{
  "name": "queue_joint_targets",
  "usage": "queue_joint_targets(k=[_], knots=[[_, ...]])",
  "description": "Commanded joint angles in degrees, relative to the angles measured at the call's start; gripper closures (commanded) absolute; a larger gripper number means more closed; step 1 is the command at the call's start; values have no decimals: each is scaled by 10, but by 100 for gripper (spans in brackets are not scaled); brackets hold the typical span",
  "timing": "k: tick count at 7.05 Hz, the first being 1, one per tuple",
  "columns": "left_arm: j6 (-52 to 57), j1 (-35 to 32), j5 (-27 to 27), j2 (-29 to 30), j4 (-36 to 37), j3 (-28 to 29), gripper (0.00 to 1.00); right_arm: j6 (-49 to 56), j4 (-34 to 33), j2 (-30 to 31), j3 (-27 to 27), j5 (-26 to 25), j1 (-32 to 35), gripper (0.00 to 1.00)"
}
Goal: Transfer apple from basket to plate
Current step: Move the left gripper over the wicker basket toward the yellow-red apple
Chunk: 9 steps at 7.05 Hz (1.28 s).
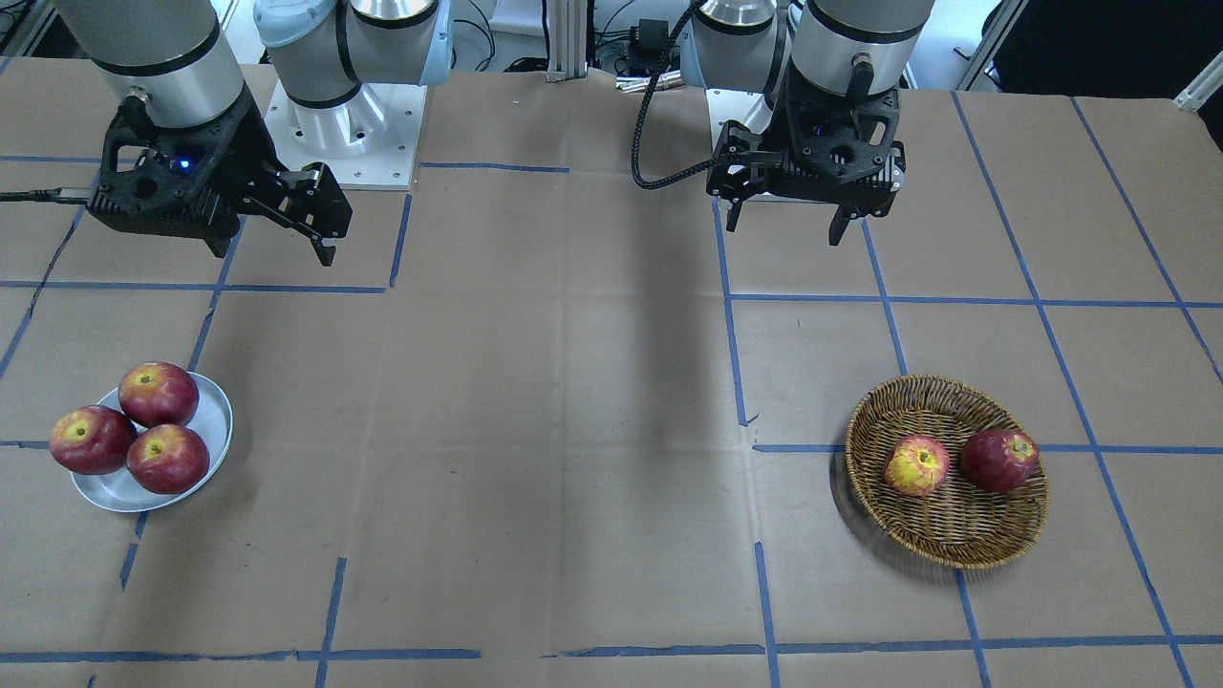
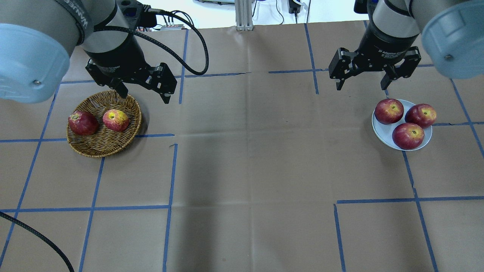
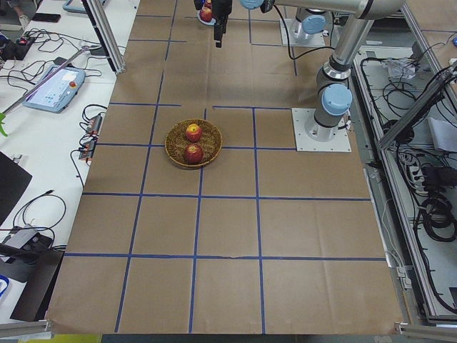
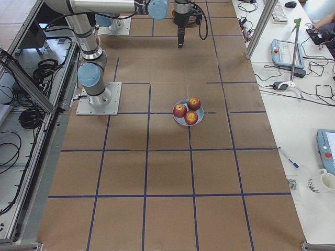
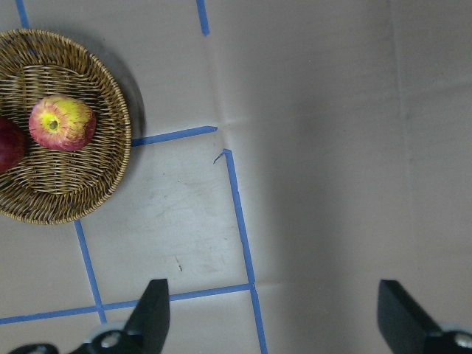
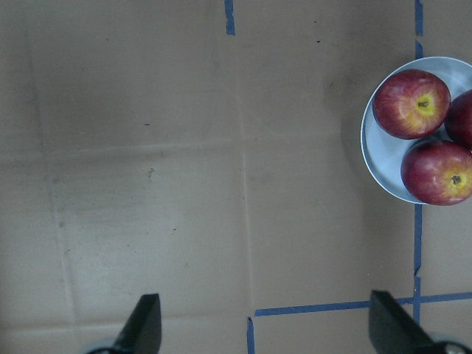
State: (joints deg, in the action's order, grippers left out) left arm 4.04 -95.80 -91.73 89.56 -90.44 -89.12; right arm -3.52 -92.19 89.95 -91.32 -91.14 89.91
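Observation:
The yellow, red-streaked apple (image 1: 917,465) lies in the brown wicker basket (image 1: 955,549) next to a dark red apple (image 1: 999,460). From overhead the apple (image 2: 115,120) sits in the right half of the basket (image 2: 102,149). My left gripper (image 2: 145,96) is open and empty, raised above the table beside the basket's rim. The left wrist view shows the apple (image 5: 63,123) at the upper left, away from the open fingers (image 5: 151,310). The grey-white plate (image 2: 380,132) holds three dark red apples. My right gripper (image 2: 361,87) is open and empty, hovering beside the plate.
The table is brown paper marked with a blue tape grid (image 2: 170,170). The three apples (image 1: 158,394) fill most of the plate (image 1: 215,411). The arm bases (image 1: 344,124) stand at the robot's side. Bare paper lies between basket and plate.

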Motion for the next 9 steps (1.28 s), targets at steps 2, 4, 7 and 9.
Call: queue_joint_targets(k=[2,4,7,9], knots=[[0,0,1,0,0,0,1,0,0,1,0,0,0,0],[1,0,0,-1,0,0,1,0,0,0,0,0,0,0],[2,0,0,-3,-1,0,1,0,1,1,0,0,0,0],[1,-1,-5,-7,-3,3,1,0,0,0,0,0,0,0]])
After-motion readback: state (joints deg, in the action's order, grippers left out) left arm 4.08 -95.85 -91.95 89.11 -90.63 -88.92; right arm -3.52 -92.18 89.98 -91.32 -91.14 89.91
